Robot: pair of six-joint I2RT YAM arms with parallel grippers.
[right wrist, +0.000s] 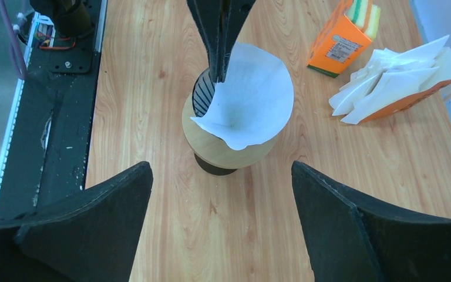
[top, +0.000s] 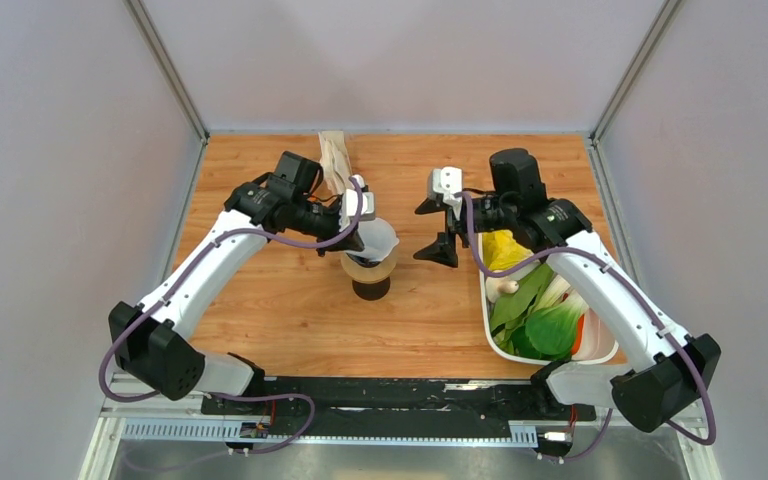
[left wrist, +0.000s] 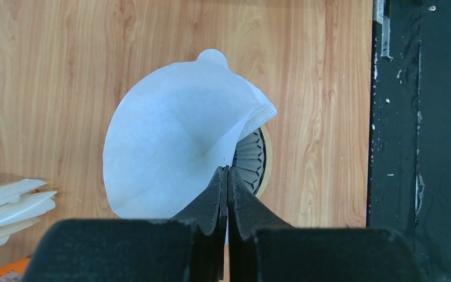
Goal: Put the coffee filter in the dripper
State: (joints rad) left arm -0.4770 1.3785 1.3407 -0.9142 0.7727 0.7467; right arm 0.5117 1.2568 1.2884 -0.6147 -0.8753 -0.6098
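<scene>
My left gripper (top: 360, 240) (left wrist: 227, 170) is shut on the edge of the coffee filter (top: 381, 239) (left wrist: 170, 147) (right wrist: 252, 100), a white paper cone opened upward. It holds the filter tilted over the dripper (left wrist: 252, 158) (right wrist: 202, 94), whose dark ribbed wall shows only at one side; the rest is hidden under the paper. The dripper sits on a tan-rimmed pot (top: 370, 268) (right wrist: 223, 147). The filter's lower edge rests over the pot's rim. My right gripper (top: 438, 228) (right wrist: 220, 167) is open and empty, to the right of the pot and facing it.
A stack of spare white filters (top: 335, 155) (left wrist: 6, 202) (right wrist: 393, 82) lies at the back of the table. An orange box (right wrist: 340, 41) stands near it. A white bin (top: 483, 300) of vegetables sits at the right. A black rail (top: 390, 395) runs along the near edge.
</scene>
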